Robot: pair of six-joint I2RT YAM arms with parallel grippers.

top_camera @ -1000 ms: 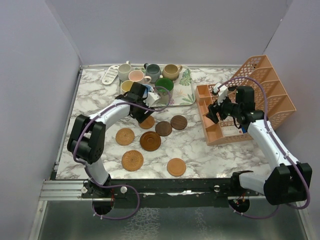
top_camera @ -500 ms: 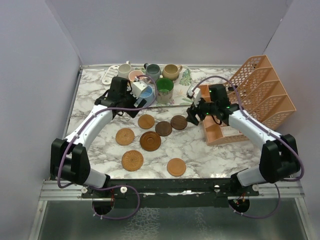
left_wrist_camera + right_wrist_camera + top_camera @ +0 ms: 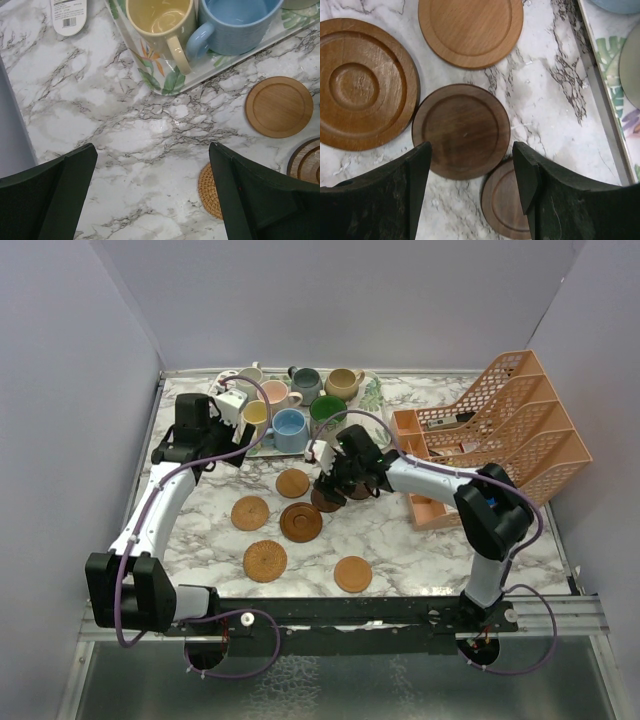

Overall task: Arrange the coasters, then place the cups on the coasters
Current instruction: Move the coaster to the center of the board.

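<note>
Seven cups stand on the leaf-patterned tray (image 3: 373,400), among them a yellow cup (image 3: 159,20) and a light blue cup (image 3: 235,22). My left gripper (image 3: 224,435) hovers open and empty over bare marble just off the tray's near-left corner. Several coasters lie on the marble in front of the tray. My right gripper (image 3: 470,180) is open above a dark brown coaster (image 3: 461,131), its fingers either side of the coaster's near edge. A second dark coaster (image 3: 507,202) lies partly under it. A tan wood coaster (image 3: 470,30) and a large brown coaster (image 3: 362,82) lie beside them.
An orange mesh rack (image 3: 500,430) stands at the right. A white remote-like item (image 3: 69,15) lies left of the tray. Two woven coasters (image 3: 250,512) (image 3: 265,560) and a tan coaster (image 3: 352,574) sit nearer the front edge.
My left gripper opened wide and drew back left, leaving the light blue cup on the tray. My right arm swung from the orange rack to over the dark coasters.
</note>
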